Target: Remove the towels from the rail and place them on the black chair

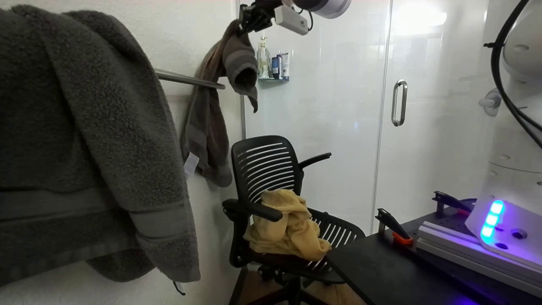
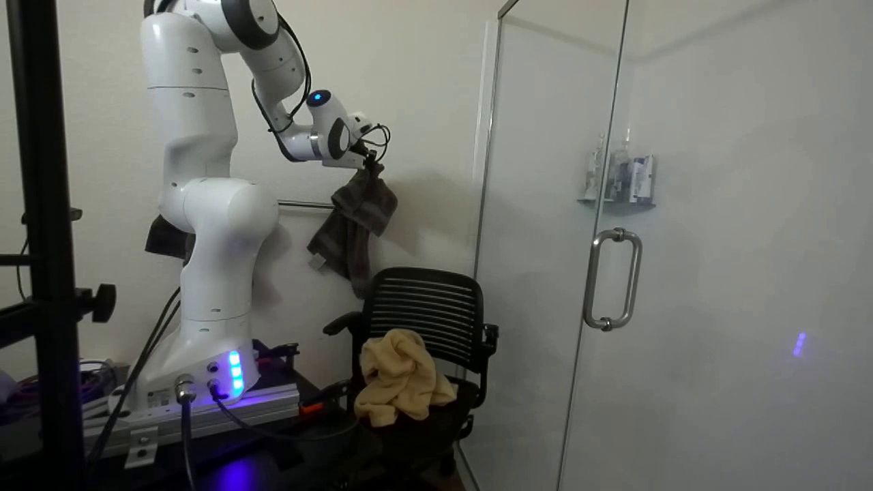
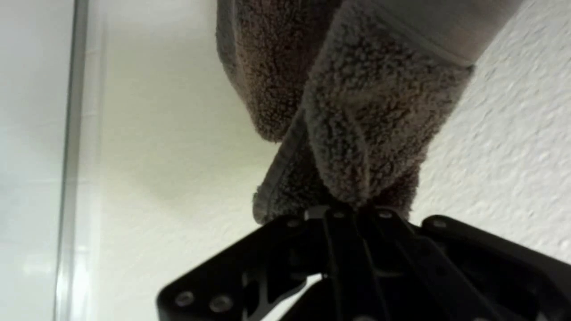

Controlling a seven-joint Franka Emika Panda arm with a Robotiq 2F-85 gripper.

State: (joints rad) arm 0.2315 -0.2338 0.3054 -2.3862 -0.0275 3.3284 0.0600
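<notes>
My gripper [image 1: 244, 27] is shut on the top of a small brown-grey towel [image 1: 242, 59], above the rail's end. The gripper [image 2: 372, 160] and towel [image 2: 365, 204] also show in an exterior view. In the wrist view the closed fingertips [image 3: 357, 210] pinch the gathered towel [image 3: 388, 111]. Its lower part hangs behind the end of the metal rail [image 1: 186, 79]; I cannot tell whether it touches. A large grey towel [image 1: 118, 114] hangs over the rail nearer the camera. A yellow towel [image 1: 288, 224] lies crumpled on the seat of the black chair [image 1: 267, 167].
The chair [image 2: 423, 286] stands below the held towel, its armrests sticking out. A glass shower door with a metal handle [image 1: 399, 103] is beside it. A corner shelf [image 1: 273, 79] holds bottles. The black table [image 1: 394, 262] with clamps [image 1: 391, 222] carries the robot base.
</notes>
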